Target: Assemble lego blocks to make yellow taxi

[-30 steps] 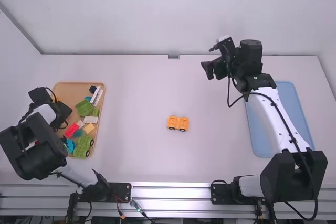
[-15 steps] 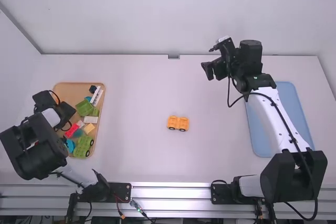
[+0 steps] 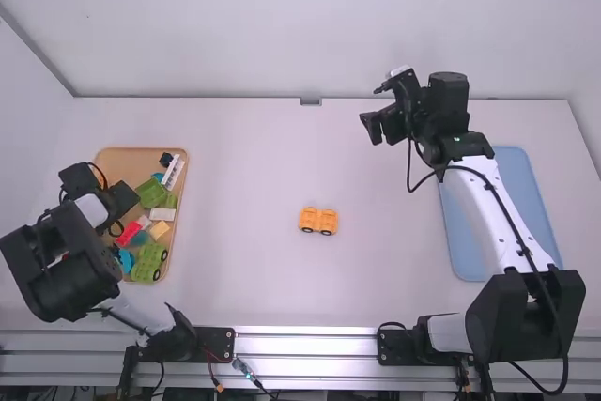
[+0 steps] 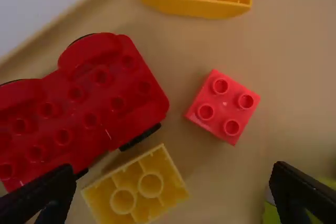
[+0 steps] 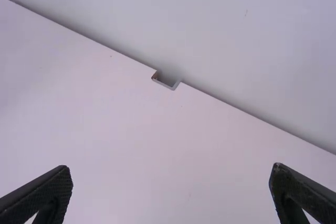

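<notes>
Sitting near the middle of the table (image 3: 254, 166), the yellow wheeled piece (image 3: 317, 221) shows me two round wheels on the side nearest the high camera; nothing is touching it but the tabletop. Well off toward my left arm lies the wooden tray (image 3: 115, 159), with the left gripper (image 3: 118, 198) over its left part. From that wrist I see the gripper's two fingers wide apart and empty. Ahead of them lie a red wheeled piece (image 4: 107, 90), a small red four-stud brick (image 4: 223, 106) just beside it, and two yellow bricks, one orange-yellow (image 4: 194, 6) and one paler (image 4: 170, 170), both with their hollow undersides up. A bit of green block (image 4: 270, 216) shows by one finger. In the rest of the tray I have a green wheeled block (image 3: 148, 263), another green block (image 3: 150, 192) and a long white piece (image 3: 173, 172). Over the table's far right part hangs the right gripper (image 3: 383, 131), fingers spread, nothing between them. Partly under that arm lies a blue mat (image 3: 460, 241).
</notes>
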{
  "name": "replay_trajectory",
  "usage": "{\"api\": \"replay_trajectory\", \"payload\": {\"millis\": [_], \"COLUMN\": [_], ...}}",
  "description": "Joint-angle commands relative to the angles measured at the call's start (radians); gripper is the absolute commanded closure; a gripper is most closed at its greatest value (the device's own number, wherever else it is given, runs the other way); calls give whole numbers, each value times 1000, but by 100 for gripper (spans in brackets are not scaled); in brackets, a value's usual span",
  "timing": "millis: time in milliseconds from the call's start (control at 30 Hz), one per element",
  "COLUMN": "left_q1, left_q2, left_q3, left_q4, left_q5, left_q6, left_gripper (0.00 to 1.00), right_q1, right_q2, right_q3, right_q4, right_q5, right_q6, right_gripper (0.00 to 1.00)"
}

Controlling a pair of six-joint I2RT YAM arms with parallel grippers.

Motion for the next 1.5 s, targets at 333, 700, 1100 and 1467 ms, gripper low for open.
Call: {"api": "replay_trajectory", "payload": {"millis": [333, 700, 1100, 1467], "left_q1": [35, 113, 113, 115], "left_q2": [8, 8, 113, 139], "left_q3": [144, 302, 309, 306], "left_q4": [-295, -499, -501, -478], "left_q5": [-24, 175, 166, 196], "left_q6": [286, 804, 932, 933], "left_gripper": [31, 30, 36, 38], "right_q1": [-2, -2, -2, -2], "right_q2": [10, 10, 10, 10], "right_q3": [38, 38, 38, 38], "right_q4": [13, 19, 19, 20], "right_q5": [-9, -10, -10, -9], "right_q6": [2, 2, 2, 3], "right_gripper": [1, 1, 1, 1]}}
